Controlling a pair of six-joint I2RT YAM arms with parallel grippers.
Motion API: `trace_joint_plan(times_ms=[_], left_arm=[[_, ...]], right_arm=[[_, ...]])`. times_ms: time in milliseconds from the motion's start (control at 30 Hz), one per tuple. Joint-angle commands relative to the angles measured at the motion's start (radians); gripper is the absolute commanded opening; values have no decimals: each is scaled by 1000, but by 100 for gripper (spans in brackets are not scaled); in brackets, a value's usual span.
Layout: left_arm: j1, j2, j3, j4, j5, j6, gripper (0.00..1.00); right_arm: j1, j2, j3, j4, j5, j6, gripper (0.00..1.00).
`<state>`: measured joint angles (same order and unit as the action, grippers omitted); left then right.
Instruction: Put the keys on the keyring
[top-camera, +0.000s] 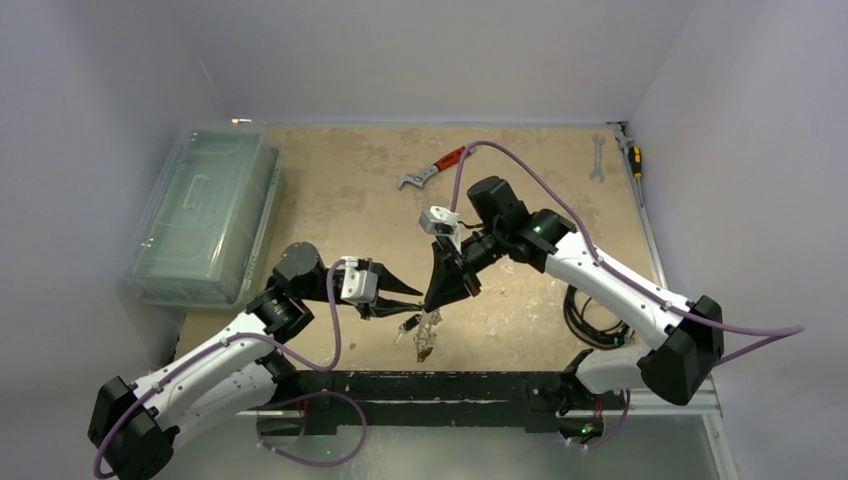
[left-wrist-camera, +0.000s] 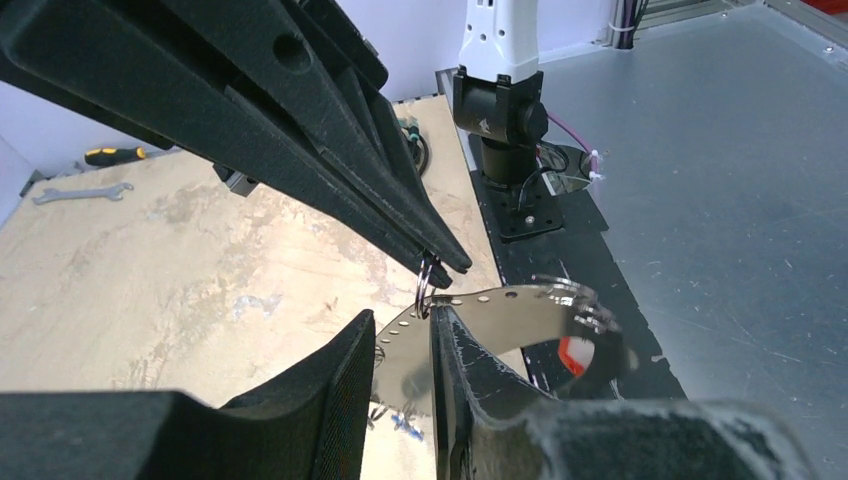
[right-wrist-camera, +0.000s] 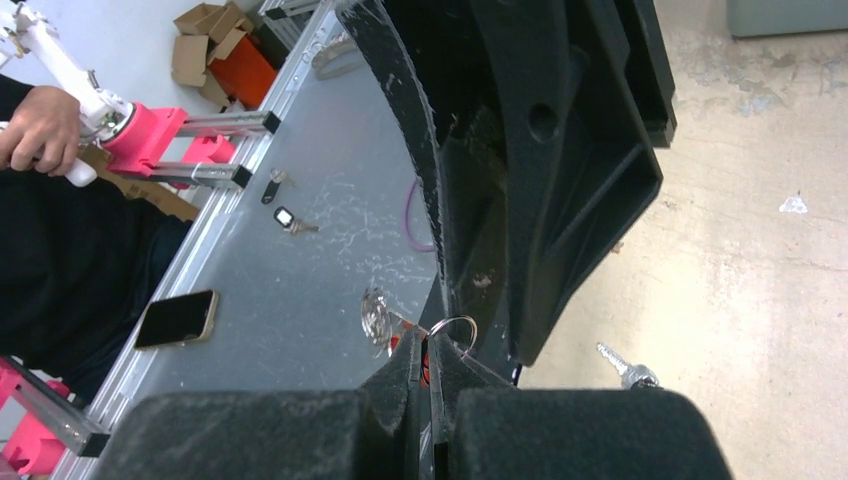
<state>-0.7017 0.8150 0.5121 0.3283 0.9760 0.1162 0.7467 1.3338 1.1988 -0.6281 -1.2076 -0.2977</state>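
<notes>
Right gripper (right-wrist-camera: 428, 345) clamped on small wire ring (right-wrist-camera: 456, 328); left gripper (left-wrist-camera: 402, 320) at keyring (left-wrist-camera: 510, 305) (grip impossible to tell). Leaves at least 1 key (right-wrist-camera: 628, 368) loose on table (right-wrist-camera: 760, 250).

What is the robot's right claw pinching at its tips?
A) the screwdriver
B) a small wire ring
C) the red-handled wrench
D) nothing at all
B: in the right wrist view, the right gripper has its fingers shut on a small wire ring, which pokes out at the tips.
</notes>
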Motion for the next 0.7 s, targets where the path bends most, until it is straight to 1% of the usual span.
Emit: trace_joint_plan(times_ms=[0,133,400,500,600,667], left_arm=[[-5,14,15,9,20,20,24],[-4,19,9,36,42,4,21],[-5,3,-22,131,69,-56,20],[-5,6,-22,129,78,-56,10],[-4,3,-24,130,83,-58,8],[-4,1,-25,129,88,-57,4]], right_arm=[[17,-31,56,15,-43,-15,0],[26,-29,56,22,-37,-11,0],[34,-3,56,36,-30,-10,0],[35,-1,58,42,-29,-9,0],[37,-1,58,54,-19,3,0],[37,1,58,61,-13,10,0]])
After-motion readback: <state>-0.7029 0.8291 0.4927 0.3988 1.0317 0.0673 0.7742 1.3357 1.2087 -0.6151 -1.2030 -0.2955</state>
